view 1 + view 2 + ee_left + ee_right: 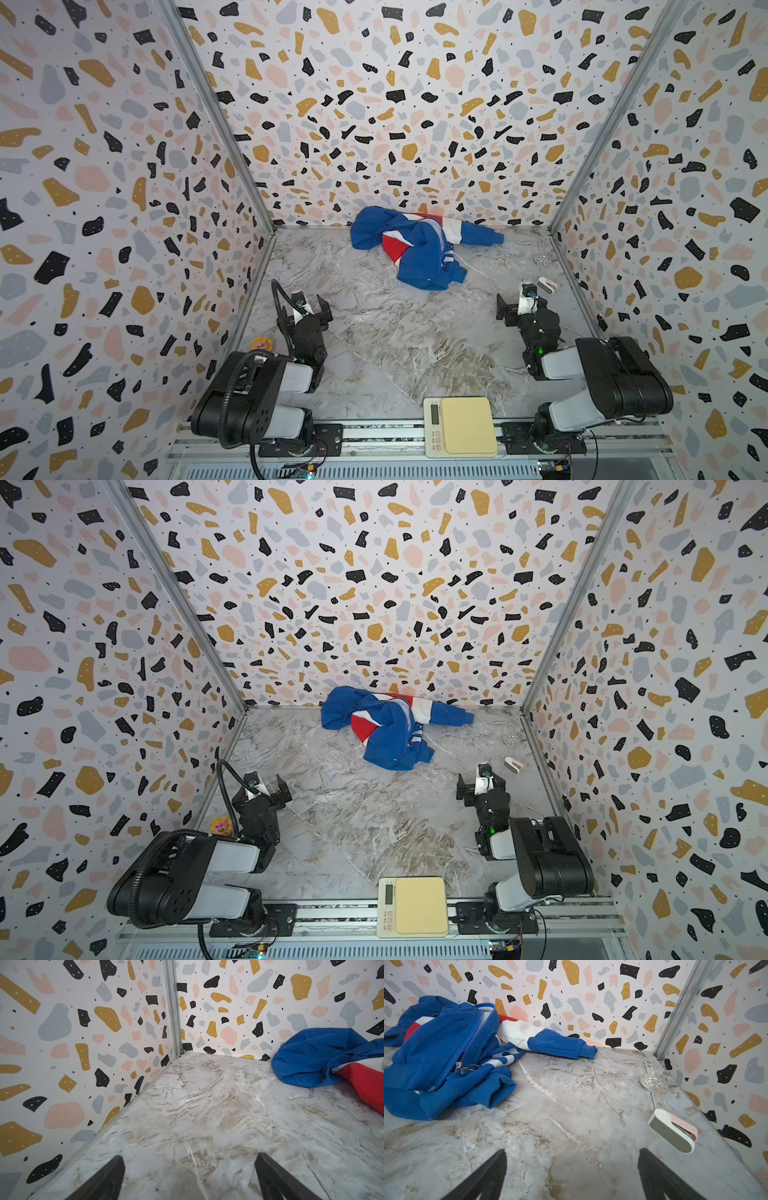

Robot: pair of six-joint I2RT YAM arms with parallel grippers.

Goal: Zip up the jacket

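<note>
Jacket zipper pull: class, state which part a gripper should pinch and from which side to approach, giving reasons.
Pinch the metal ring hanging off the zipper slider near the hem of the jacket: it sticks out clear of the crumpled fabric. Probably come from the open table side with the right gripper, as the back wall is close behind.

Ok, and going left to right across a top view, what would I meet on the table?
toy figure → left pincer → jacket → right pincer. The scale is left out because it sits under the jacket's span.
</note>
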